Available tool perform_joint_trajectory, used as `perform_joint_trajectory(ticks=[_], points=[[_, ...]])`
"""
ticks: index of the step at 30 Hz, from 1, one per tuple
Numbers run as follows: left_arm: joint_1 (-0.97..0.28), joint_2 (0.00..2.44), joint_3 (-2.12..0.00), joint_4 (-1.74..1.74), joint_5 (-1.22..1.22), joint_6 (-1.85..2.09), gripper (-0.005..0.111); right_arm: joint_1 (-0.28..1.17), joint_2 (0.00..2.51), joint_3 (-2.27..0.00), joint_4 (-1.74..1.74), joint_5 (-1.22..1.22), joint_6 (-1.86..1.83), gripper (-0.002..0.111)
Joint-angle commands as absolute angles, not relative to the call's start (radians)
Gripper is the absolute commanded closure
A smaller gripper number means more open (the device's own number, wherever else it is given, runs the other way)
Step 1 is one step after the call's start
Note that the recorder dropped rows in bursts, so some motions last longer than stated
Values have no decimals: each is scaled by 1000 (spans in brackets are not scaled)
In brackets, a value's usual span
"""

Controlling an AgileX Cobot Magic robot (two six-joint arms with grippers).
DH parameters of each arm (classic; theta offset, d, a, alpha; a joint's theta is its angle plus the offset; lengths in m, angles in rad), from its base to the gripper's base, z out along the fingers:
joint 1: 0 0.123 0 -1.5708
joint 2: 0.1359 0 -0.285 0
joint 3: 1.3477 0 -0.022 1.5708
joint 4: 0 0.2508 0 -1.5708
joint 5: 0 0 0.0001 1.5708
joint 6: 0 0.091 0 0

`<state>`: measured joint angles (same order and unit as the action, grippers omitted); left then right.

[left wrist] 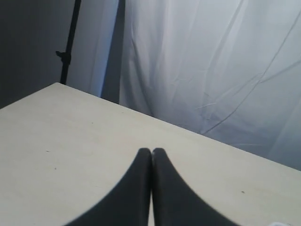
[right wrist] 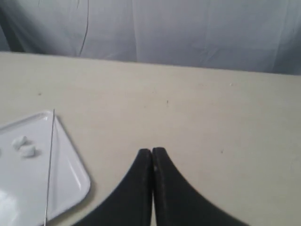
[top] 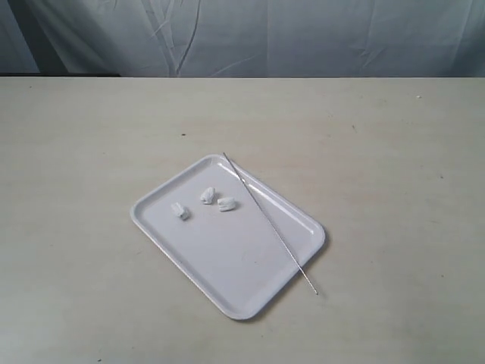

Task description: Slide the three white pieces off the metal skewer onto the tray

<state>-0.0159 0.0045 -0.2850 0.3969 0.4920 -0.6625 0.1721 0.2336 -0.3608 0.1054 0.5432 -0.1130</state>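
The white tray (top: 227, 265) lies at an angle in the middle of the table. Three white pieces (top: 208, 195) (top: 226, 203) (top: 180, 211) lie loose in its far part, none on the rod. The metal skewer (top: 269, 222) rests bare across the tray's right rim, its near tip out on the table. In the right wrist view the tray (right wrist: 70, 174), the skewer (right wrist: 50, 165) and two pieces (right wrist: 27, 150) (right wrist: 19, 141) show. My right gripper (right wrist: 152, 150) is shut and empty, off to the tray's side. My left gripper (left wrist: 151, 150) is shut and empty over bare table. Neither gripper appears in the exterior view.
The beige table (top: 394, 152) runs back to a white cloth backdrop (top: 303, 38). A dark stand pole (left wrist: 69, 42) rises beyond the table's edge in the left wrist view.
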Motion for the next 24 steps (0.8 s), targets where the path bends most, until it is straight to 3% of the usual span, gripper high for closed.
perform_joint_trajectory(ticks=[1,10,16,24], points=[[44,0,-240,404,412,-574,107,140,190,-237,127,282,-124,109],[59,0,-19,409,132,-513,107,93,111,0,127,83,-124,109],[59,0,0,431,75,-513,107,9,0,0,127,196,-124,109],[59,0,0,418,73,-517,107,7,0,0,93,312,-124,109]])
